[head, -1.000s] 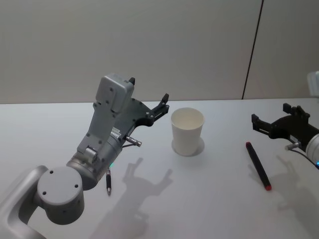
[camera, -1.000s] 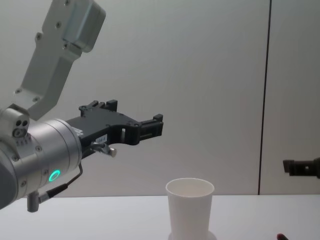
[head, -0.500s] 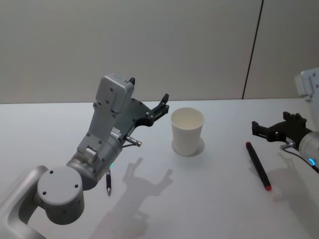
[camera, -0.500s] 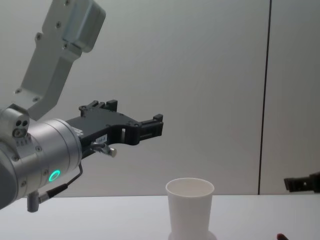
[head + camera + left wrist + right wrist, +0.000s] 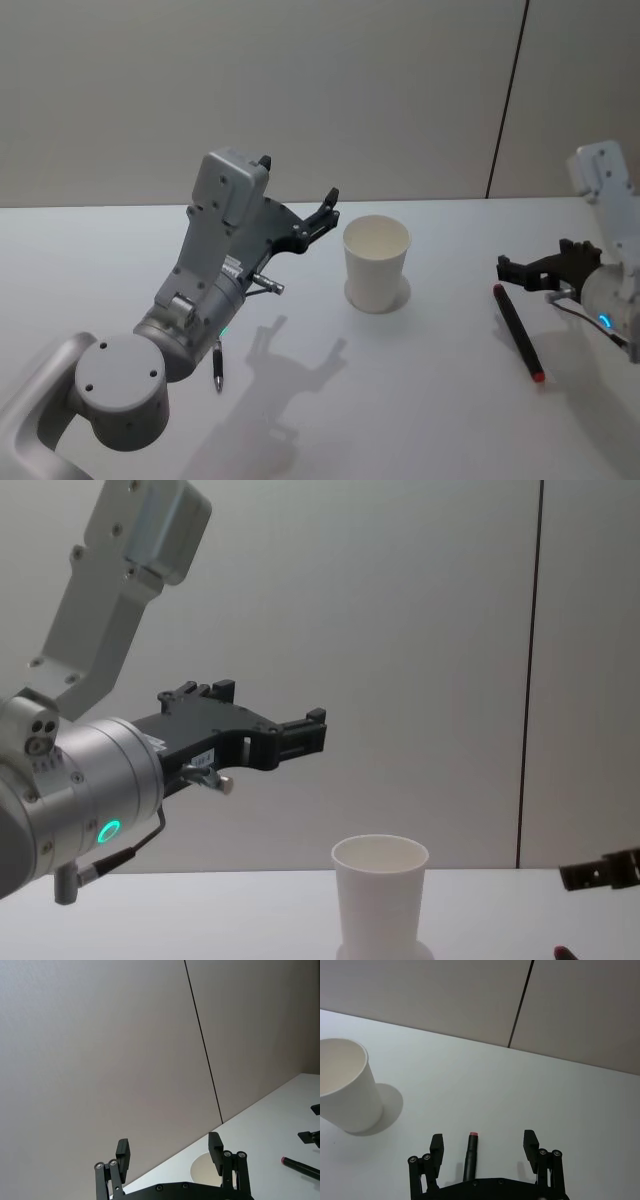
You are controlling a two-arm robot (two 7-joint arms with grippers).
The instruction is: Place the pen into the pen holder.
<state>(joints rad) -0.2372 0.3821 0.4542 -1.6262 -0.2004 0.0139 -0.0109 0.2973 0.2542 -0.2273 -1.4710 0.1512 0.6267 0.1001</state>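
The pen (image 5: pixel 517 333), black with red ends, lies flat on the white table right of the pen holder (image 5: pixel 376 263), a white paper cup standing upright. My right gripper (image 5: pixel 538 258) is open and hovers over the pen's far end. In the right wrist view the pen (image 5: pixel 470 1157) lies between the open fingers of the right gripper (image 5: pixel 483 1139), with the pen holder (image 5: pixel 345 1092) off to one side. My left gripper (image 5: pixel 297 178) is open and empty, raised above the table left of the cup. From the chest, the left gripper (image 5: pixel 268 705) hangs higher than the cup's (image 5: pixel 379 895) rim.
A second dark pen (image 5: pixel 218 365) lies on the table (image 5: pixel 430 400) beside the left arm's base. A plain wall with a dark vertical seam (image 5: pixel 505 100) stands behind the table. Bare tabletop lies between the cup and the right-hand pen.
My right gripper has moved left and lower, from beside the pen to over its far end. The left arm, the cup and both pens have not moved.
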